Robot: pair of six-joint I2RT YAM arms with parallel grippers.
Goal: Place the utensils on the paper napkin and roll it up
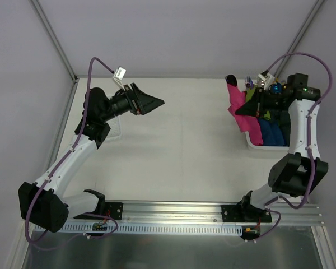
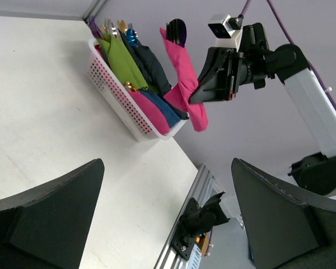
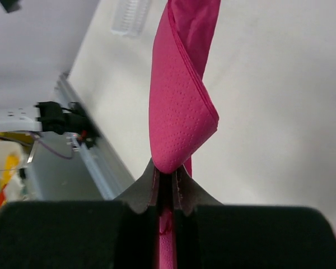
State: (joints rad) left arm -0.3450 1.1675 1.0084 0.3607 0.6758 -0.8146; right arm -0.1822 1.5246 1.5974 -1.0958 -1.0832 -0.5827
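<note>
- Right gripper [image 3: 165, 178] is clamping its jaws tight on the lower part of the paper napkin [image 3: 182, 112], pinching the rolled layers so that, in all likelihood, the roll is not coming loose while hanging in the air.
- Magenta-pink and finely dimpled, the napkin is showing as a loose, twisted tube, bulging just above the fingertips, with a short tail drooping below the grip.
- Out of its top end the glossy dark-purple spoon [image 2: 180, 31] and the dark fork [image 2: 171, 28] are poking side by side, so the utensils are judged to be wrapped inside already.
- The bundle is hanging clear of the table [image 2: 45, 101], just beside one end of the white basket [image 2: 123, 103], which is holding green, navy, blue and pink rolled bundles [image 2: 120, 59]; the likely purpose is setting it down among them.
- Left gripper [image 2: 167, 168] is hovering wide open and empty above the table, well apart from the bundle, presumably so as not to obstruct the right arm.
</note>
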